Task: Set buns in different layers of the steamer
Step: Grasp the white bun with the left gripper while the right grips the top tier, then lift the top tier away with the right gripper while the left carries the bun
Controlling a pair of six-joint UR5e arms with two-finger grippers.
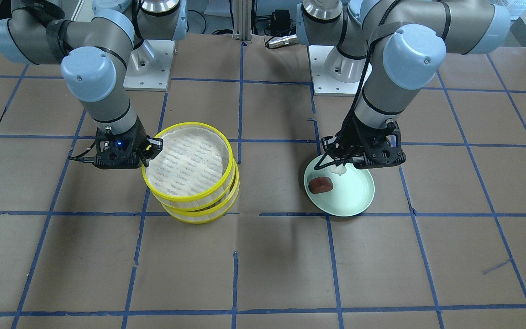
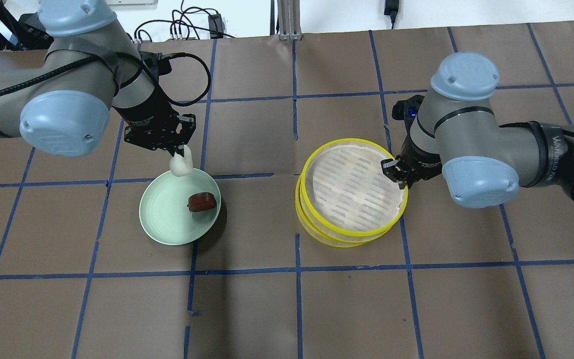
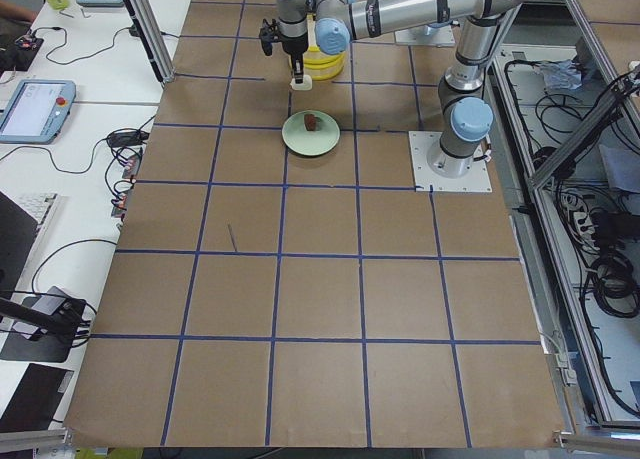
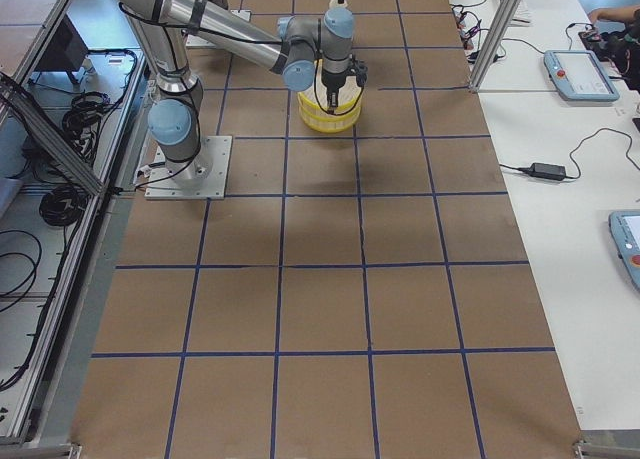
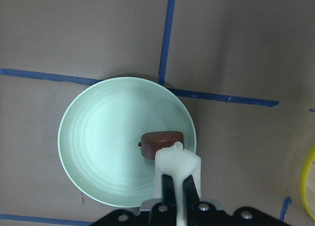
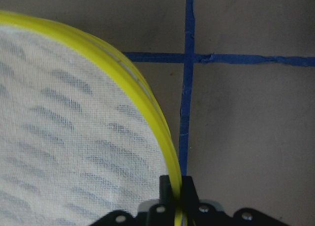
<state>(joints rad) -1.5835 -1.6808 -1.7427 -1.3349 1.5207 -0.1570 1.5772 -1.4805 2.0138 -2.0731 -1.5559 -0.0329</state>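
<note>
Left gripper (image 2: 179, 149), jaws clenched on the white bun (image 2: 181, 165), hangs it over the 12 o'clock rim of the plate (image 2: 160, 219) in the overhead view; from the front the wrist hides most of it. Brown bun (image 2: 202, 201) lies at the plate's 3 o'clock. Right gripper (image 6: 176, 186): its wrist camera shows the jaws pinching the yellow rim of the top layer (image 2: 347, 192), at 3 o'clock. Lower layer (image 2: 313, 232) peeks out askew beneath on the desk (image 2: 267, 309), floor hidden
</note>
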